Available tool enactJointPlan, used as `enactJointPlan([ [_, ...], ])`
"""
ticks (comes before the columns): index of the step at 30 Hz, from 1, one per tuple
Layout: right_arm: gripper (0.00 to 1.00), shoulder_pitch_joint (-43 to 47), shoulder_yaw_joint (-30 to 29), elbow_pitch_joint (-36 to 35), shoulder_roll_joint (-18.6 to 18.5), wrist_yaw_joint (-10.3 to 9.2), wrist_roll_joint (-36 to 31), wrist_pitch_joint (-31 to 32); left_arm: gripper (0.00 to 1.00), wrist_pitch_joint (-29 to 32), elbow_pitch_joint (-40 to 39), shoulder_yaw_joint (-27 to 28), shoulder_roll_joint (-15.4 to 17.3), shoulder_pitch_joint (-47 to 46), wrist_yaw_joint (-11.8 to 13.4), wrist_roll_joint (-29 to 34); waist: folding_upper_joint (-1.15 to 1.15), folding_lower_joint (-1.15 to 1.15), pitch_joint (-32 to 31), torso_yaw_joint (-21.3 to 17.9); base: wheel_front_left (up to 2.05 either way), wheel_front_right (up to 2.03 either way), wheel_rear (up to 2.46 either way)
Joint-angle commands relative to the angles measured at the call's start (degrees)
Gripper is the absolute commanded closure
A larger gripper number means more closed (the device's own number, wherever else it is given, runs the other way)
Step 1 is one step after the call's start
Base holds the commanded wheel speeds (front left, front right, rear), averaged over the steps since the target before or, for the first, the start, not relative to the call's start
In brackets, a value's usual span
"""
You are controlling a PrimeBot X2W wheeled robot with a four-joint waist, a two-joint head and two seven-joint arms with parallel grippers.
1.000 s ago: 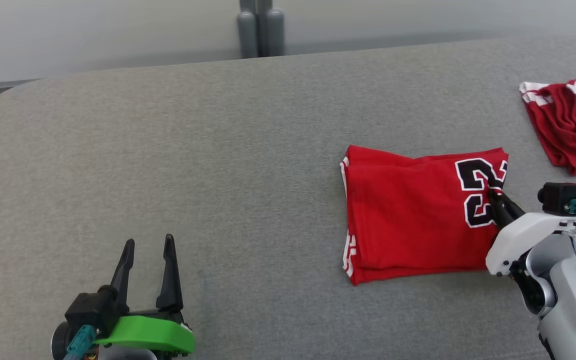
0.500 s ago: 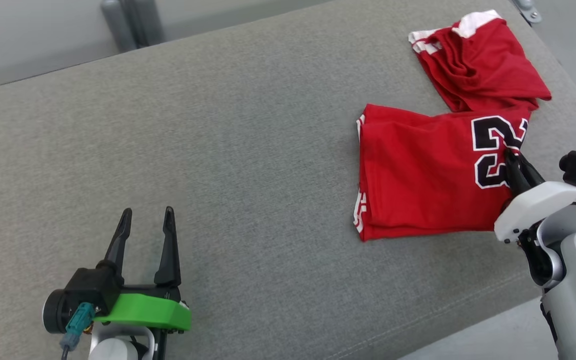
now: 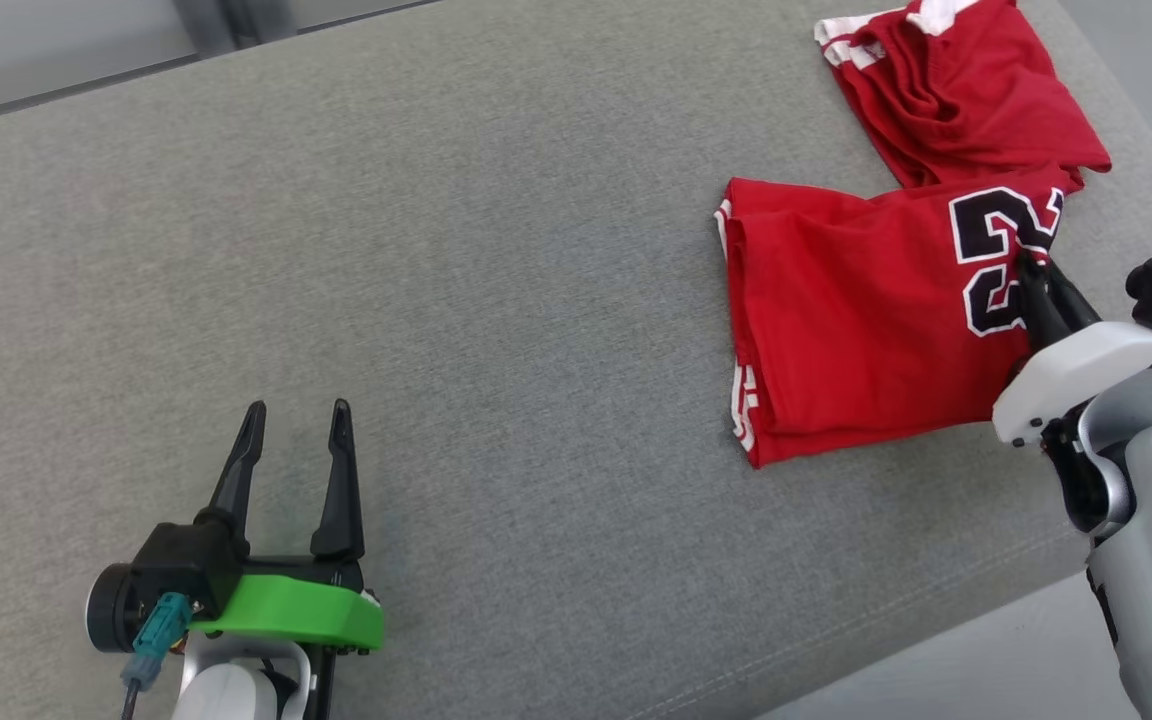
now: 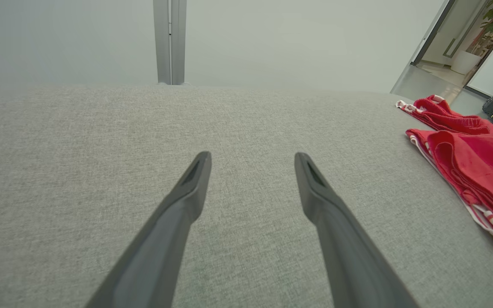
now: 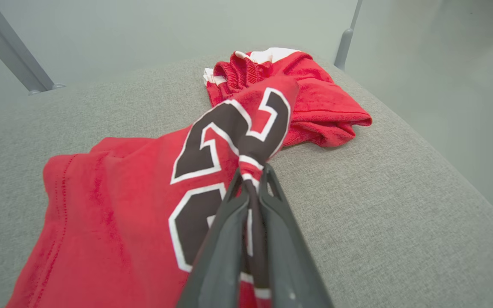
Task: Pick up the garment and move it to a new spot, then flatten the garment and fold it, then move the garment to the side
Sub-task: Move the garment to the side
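Meanwhile, on one grey cushion (image 3: pixel 436 300), the right gripper (image 3: pixel 1027 260) pinches one folded jersey (image 3: pixel 856 330) at 3 o'clock, just beside one crumpled red garment (image 3: pixel 956 90) at 1 o'clock; the left gripper (image 3: pixel 298 407) stands spread at 7 o'clock.

Folded red garment (image 3: pixel 856 340): black white-outlined number (image 3: pixel 1001 228), digit "2" legible; second digit partly covered, unclear.

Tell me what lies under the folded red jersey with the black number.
The grey fabric surface runs under the folded red jersey; its far corner seems to overlap the crumpled red white-trimmed garment. Anything else beneath is covered.
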Motion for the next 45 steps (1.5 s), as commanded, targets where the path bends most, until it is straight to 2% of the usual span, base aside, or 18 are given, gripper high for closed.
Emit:
enactJointPlan([
  [1, 1.00, -1.3, -0.4, -0.1, -0.7, -0.08, -0.8, -0.3, 0.00, 0.0, -0.1, 0.2, 0.0, -0.2, 0.3, -0.3, 0.00, 0.00, -1.1, 2.5, 0.00, 0.00, 0.00],
  [7, 1.00, -5.1, -1.5, 0.5, -1.8, -0.08, -2.4, 1.0, 0.00, 0.0, -0.3, 0.0, -0.5, 0.6, 0.3, -0.5, 0.00, 0.00, -1.6, 5.7, 0.00, 0.00, 0.00],
  [15, 1.00, -13.1, -5.2, 5.8, -5.0, -0.08, -5.4, 1.2, 0.00, 0.0, -0.3, -0.4, -0.8, 0.6, 0.0, -0.3, 0.00, 0.00, -1.1, 10.0, 0.00, 0.00, 0.00],
  [19, 1.00, -16.0, -7.6, 8.9, -7.7, -0.08, -8.0, 0.4, 0.00, 0.0, -0.5, -0.6, -0.9, 0.5, 0.0, -0.1, 0.00, 0.00, -0.3, 12.0, 0.00, 0.00, 0.00],
  [28, 1.00, -22.3, -14.0, 15.4, -16.6, -0.09, -13.7, -1.1, 0.00, 0.0, -1.8, -1.2, -1.1, -1.7, -0.5, 1.1, 0.00, 0.00, 5.6, 16.7, 0.00, 0.00, 0.00],
  [33, 1.00, -23.5, -19.6, 16.6, -18.3, -0.09, -18.1, -0.6, 0.00, 0.0, -2.2, -1.2, -1.1, -2.5, -0.6, 1.7, 0.00, 0.00, 8.3, 18.2, 0.00, 0.00, 0.00],
  [41, 1.00, -22.6, -31.3, 17.7, -18.6, -0.08, -25.7, -1.5, 0.00, 0.0, -2.8, -0.8, -1.0, -3.2, -0.8, 2.5, 0.00, 0.00, 11.5, 19.9, 0.00, 0.00, 0.00],
  [42, 0.88, -22.6, -32.8, 17.9, -18.5, -0.09, -26.4, -1.8, 0.00, 0.0, -2.8, -0.8, -1.0, -3.2, -0.9, 2.5, 0.00, 0.00, 11.7, 19.9, 0.00, 0.00, 0.00],
  [43, 0.39, -22.5, -34.4, 18.2, -18.4, -0.09, -27.5, -2.1, 0.00, 0.0, -2.8, -0.7, -0.9, -3.3, -1.0, 2.6, 0.00, 0.00, 11.9, 20.0, 0.00, 0.00, 0.00],
  [44, 0.02, -22.4, -35.6, 18.5, -18.3, -0.09, -28.6, -2.0, 0.00, 0.0, -2.8, -0.7, -0.9, -3.3, -1.0, 2.7, 0.00, 0.00, 12.0, 20.0, 0.00, 0.00, 0.00],
  [45, 0.00, -22.2, -36.7, 19.0, -17.9, -0.08, -29.8, -1.8, 0.00, 0.0, -2.8, -0.7, -0.9, -3.4, -1.1, 2.7, 0.00, 0.00, 12.1, 20.0, 0.00, 0.00, 0.00],
])
